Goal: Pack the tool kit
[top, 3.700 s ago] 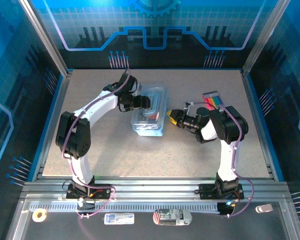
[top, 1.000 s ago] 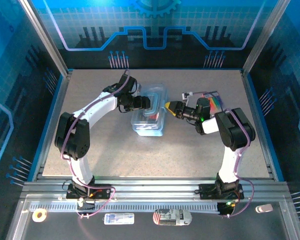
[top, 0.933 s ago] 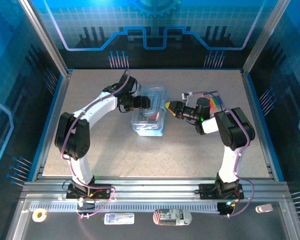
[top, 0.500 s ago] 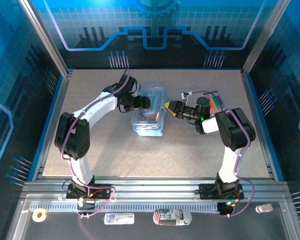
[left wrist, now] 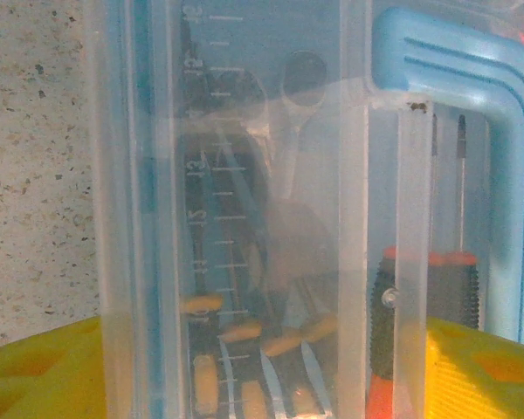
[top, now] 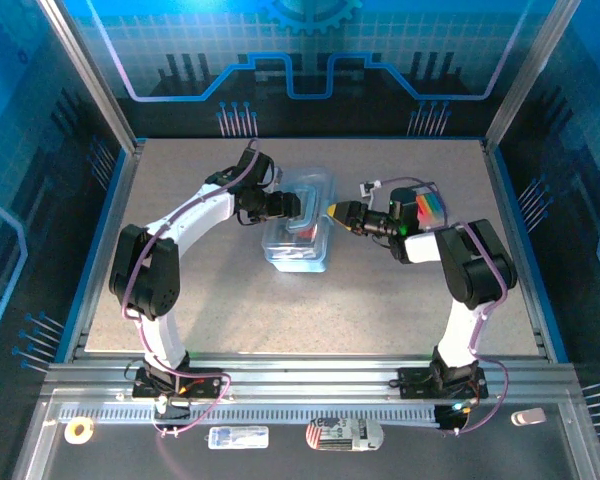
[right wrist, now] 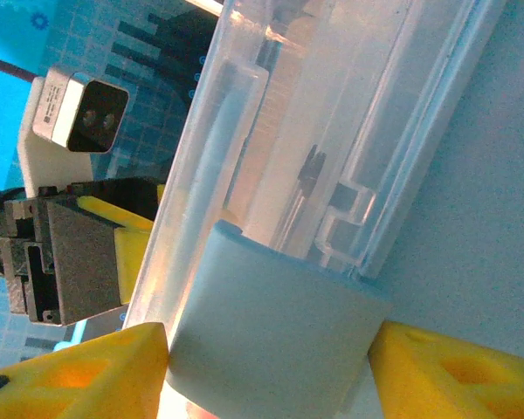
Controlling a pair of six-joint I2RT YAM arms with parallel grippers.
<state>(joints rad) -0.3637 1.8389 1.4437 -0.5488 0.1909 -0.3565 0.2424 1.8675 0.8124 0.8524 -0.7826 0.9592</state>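
Note:
The clear plastic tool case (top: 298,222) lies mid-table, its lid down. My left gripper (top: 288,205) grips its left side. In the left wrist view the case wall (left wrist: 244,218) fills the gap between my yellow fingers (left wrist: 35,371), so the left gripper (left wrist: 262,375) is shut on it. Through the plastic I see a red and black screwdriver (left wrist: 424,323) and yellow-tipped tools (left wrist: 244,332). My right gripper (top: 336,213) meets the case's right side. In the right wrist view the right gripper (right wrist: 271,367) is closing on the blue latch (right wrist: 271,340).
A packet of coloured items (top: 427,203) lies behind the right arm at the back right. A tape roll (top: 78,430) and small packets (top: 344,433) sit on the front rail below the arm bases. Blue enclosure walls ring the table.
The right gripper has risen along the case's right side and is now closing on the blue latch. The left arm and the case have stayed still.

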